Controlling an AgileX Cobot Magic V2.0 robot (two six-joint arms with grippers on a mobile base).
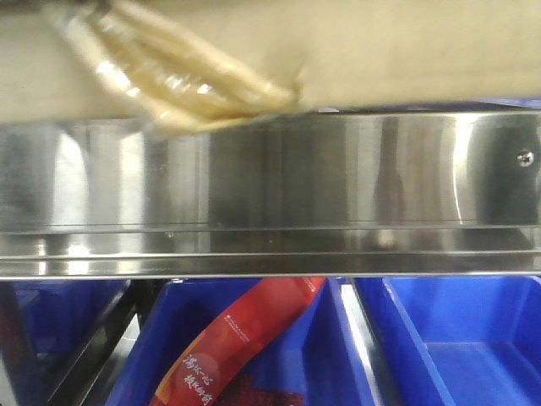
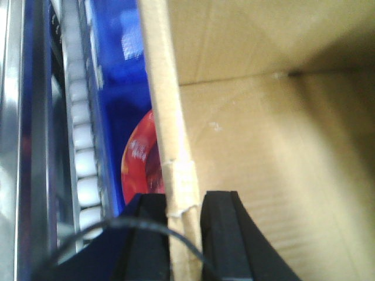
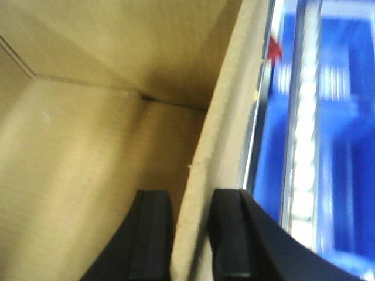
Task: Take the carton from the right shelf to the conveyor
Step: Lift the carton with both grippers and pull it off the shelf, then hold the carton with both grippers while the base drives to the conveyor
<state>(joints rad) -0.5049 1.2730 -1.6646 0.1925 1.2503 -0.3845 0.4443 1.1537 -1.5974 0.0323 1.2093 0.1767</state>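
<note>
The brown cardboard carton (image 1: 355,59) fills the top of the front view, blurred, with glossy tape strips across its face. It hangs above a steel rail. In the left wrist view my left gripper (image 2: 184,202) straddles the carton's left wall (image 2: 161,105), one black finger outside and one inside, shut on the wall. In the right wrist view my right gripper (image 3: 192,196) straddles the carton's right wall (image 3: 225,117) in the same way, shut on it. The carton's inside (image 2: 275,152) is open and empty.
A shiny steel rail (image 1: 270,194) runs across the front view. Below it stand blue bins (image 1: 456,338), one holding a red packet (image 1: 245,338). Rows of white rollers (image 2: 82,146) run beside the carton on the left and also on the right (image 3: 304,146).
</note>
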